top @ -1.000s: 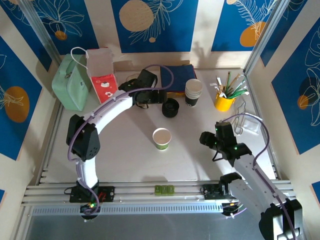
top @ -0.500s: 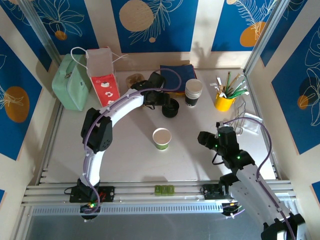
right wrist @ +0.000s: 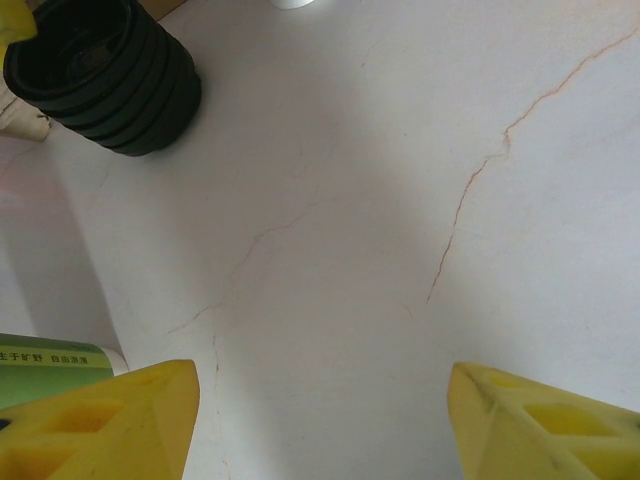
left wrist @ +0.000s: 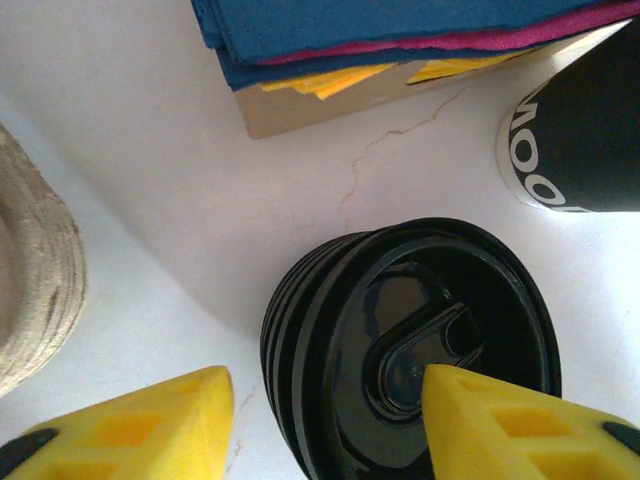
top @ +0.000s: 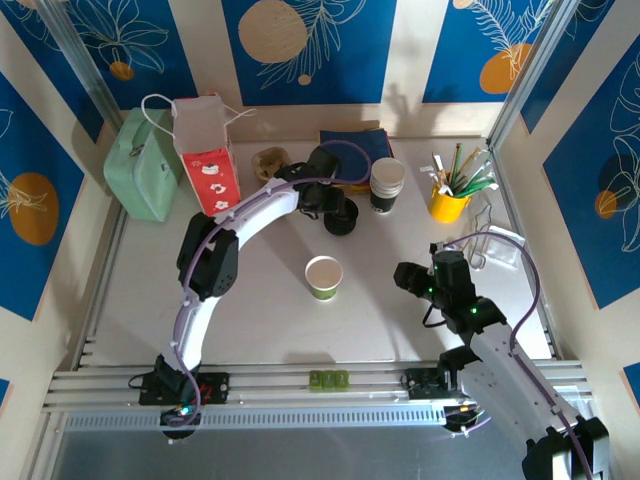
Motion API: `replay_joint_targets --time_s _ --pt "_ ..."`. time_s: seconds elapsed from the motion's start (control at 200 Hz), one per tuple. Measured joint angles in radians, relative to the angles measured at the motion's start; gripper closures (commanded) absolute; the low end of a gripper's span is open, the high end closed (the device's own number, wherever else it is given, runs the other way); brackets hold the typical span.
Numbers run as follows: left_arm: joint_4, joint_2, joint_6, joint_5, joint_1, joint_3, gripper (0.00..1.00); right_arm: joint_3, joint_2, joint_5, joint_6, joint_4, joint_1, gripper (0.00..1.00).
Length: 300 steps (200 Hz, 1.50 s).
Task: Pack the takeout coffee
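The left gripper (left wrist: 322,395) hangs spread over the stack of black lids (left wrist: 400,330), which sits at 12 o'clock from the open paper cup (top: 323,277) in the middle of the table (top: 250,300). The right gripper (right wrist: 320,400), also spread and empty, hovers at the cup's 3 o'clock.

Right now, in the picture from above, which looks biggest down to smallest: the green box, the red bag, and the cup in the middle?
1. the green box
2. the red bag, nearly as big
3. the cup in the middle, clearly smallest
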Motion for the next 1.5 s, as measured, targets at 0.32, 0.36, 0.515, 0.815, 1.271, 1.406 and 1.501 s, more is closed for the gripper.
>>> replay_joint_targets --time_s 0.32,0.36,0.515,0.815,1.271,1.406,1.501 --pt "-0.006 0.007 0.010 -0.005 -0.009 0.007 0.64 0.000 0.021 -0.004 0.000 0.011 0.000 0.33" --pt "-0.010 0.007 0.011 -0.005 -0.009 0.007 0.65 0.000 0.023 -0.004 0.000 0.011 0.000 0.33" --pt "-0.016 0.008 0.011 -0.005 -0.010 0.007 0.67 0.000 0.026 -0.004 0.000 0.011 0.000 0.32" --pt "-0.023 0.008 0.014 -0.008 -0.014 0.008 0.73 0.000 0.026 -0.004 0.000 0.011 0.000 0.32" --pt "-0.023 0.016 0.013 -0.008 -0.015 0.014 0.82 0.000 0.026 -0.004 0.000 0.011 0.000 0.32" --pt "-0.025 0.016 0.013 -0.008 -0.015 0.021 0.84 0.000 0.026 -0.004 0.000 0.011 0.000 0.32" --pt "-0.026 0.016 0.013 -0.008 -0.015 0.023 0.85 0.000 0.025 -0.004 0.000 0.011 0.000 0.32"
